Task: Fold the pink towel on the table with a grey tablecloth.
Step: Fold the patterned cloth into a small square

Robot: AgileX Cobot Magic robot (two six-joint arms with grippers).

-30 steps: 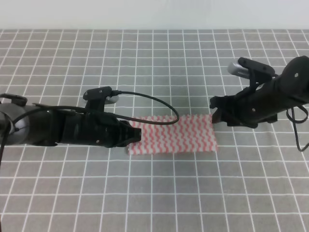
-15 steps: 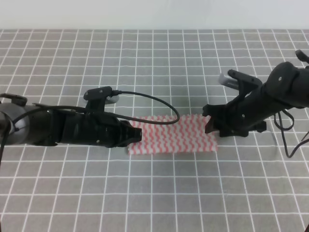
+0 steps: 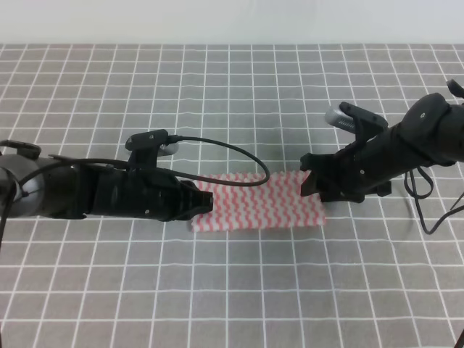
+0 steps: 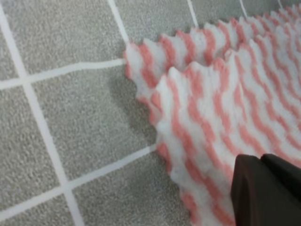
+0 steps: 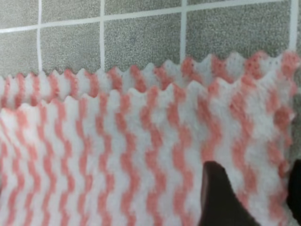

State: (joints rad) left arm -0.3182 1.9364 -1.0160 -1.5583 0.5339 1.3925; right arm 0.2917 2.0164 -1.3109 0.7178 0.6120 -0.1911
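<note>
The pink towel [image 3: 261, 201] lies flat on the table with the grey tablecloth [image 3: 232, 94], folded in two layers with the zigzag edges nearly lined up. My left gripper [image 3: 205, 201] rests on the towel's left end. In the left wrist view its dark fingers [image 4: 265, 188] look pressed together on top of the towel [image 4: 211, 94]. My right gripper [image 3: 310, 183] is low over the towel's right end. In the right wrist view its jaws stand apart [image 5: 254, 176] with the towel's right edge [image 5: 117, 141] between them.
A black cable [image 3: 232, 151] arcs from the left arm over the towel's far edge. Gridded grey cloth [image 4: 70, 117] [image 5: 141, 37] surrounds the towel on all sides. The white wall runs along the table's far edge.
My right arm has moved left and lower, bringing its gripper from beside the towel onto its right end. The left arm and the towel have not moved.
</note>
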